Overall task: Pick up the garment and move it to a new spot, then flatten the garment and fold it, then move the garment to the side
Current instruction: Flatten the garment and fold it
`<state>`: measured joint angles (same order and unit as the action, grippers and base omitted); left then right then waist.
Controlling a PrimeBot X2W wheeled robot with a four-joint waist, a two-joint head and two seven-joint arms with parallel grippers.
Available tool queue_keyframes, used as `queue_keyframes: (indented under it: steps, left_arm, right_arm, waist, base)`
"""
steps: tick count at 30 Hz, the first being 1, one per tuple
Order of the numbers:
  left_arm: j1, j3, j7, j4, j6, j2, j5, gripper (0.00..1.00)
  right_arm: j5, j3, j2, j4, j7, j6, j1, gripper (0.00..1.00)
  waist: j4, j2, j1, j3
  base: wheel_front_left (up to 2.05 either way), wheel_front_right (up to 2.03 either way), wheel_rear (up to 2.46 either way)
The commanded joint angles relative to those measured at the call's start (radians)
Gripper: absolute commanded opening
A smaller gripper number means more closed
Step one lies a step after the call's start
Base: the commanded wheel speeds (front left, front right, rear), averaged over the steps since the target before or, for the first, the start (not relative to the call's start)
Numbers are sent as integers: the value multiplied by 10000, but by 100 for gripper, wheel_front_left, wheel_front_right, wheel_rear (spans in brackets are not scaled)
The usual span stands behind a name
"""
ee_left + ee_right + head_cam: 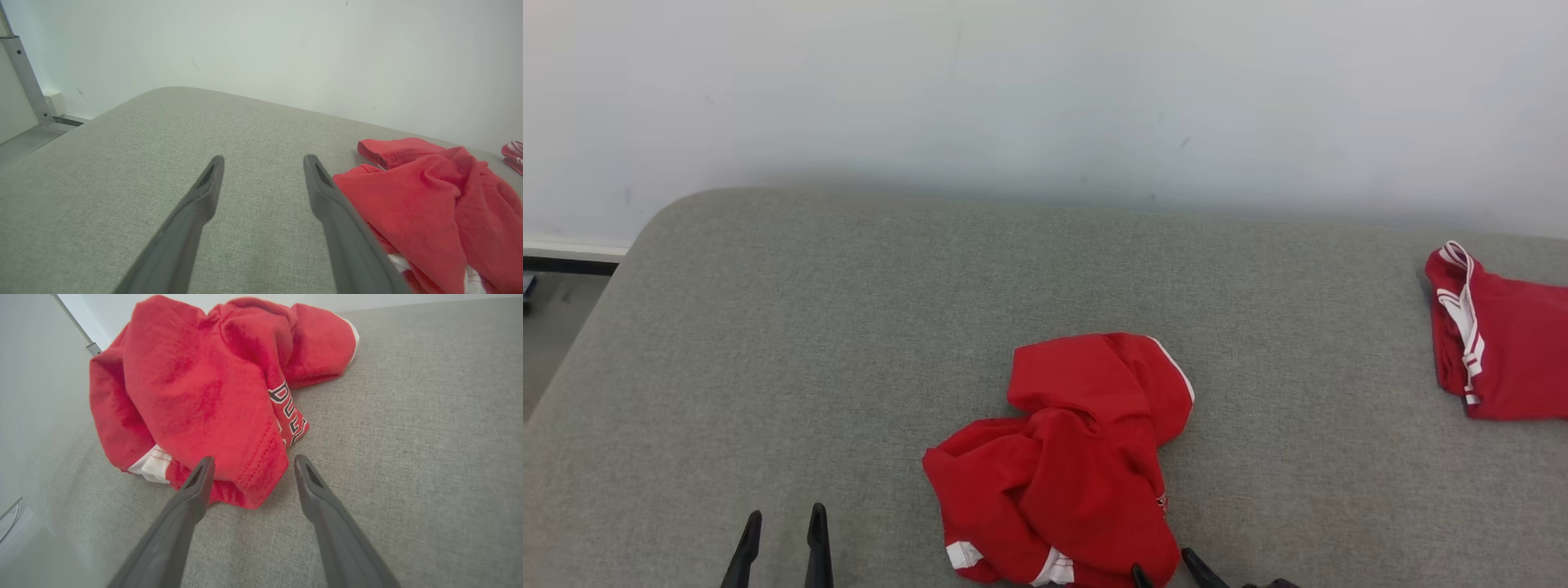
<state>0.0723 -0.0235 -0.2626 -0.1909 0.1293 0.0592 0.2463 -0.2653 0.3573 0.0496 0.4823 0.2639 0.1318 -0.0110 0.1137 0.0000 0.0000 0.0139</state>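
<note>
The garment is a red piece with white trim, lying crumpled in a heap near the front middle of the grey padded surface. My left gripper stands open to the garment's left, apart from it, with nothing between its fingers. In the left wrist view the left gripper points over bare grey fabric, the garment lying to its right. My right gripper is open at the heap's near right edge. In the right wrist view the right gripper stands just short of the garment's stitched hem.
A second red garment with white stripes lies at the far right of the surface. A pale wall runs along the back. The surface's rounded left corner drops to the floor.
</note>
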Motion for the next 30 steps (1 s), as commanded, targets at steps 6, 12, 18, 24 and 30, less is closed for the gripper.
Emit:
queue_keyframes:
  steps: [6,12,18,24,30]
  left_arm:
    - [-69,33,-34,-91,15,-57,48,100]
    - [3,-46,-34,-169,17,-77,15,100]
    - [-62,-4,-33,-247,17,-83,-1,100]
    - [-128,81,-34,-364,16,-84,52,100]
    - [-248,268,-34,-484,16,-87,99,100]
  right_arm:
    - [-171,-81,9,889,-5,-27,-727,0]
    - [0,-809,8,654,-5,-27,-1038,0]
    - [315,-2402,89,-85,-5,-27,-1094,0]
    - [281,-3184,1093,-390,-240,-27,-1564,0]
    - [27,-3310,1982,-661,-1405,-27,-2008,0]
  waist:
    - [231,0,0,3]
    - [58,0,0,24]
    - [-166,0,0,59]
    - [-308,0,0,105]
    - [-119,0,0,144]
  base:
    - [0,0,0]
    - [0,0,0]
    - [0,0,0]
    - [0,0,0]
    - [0,0,0]
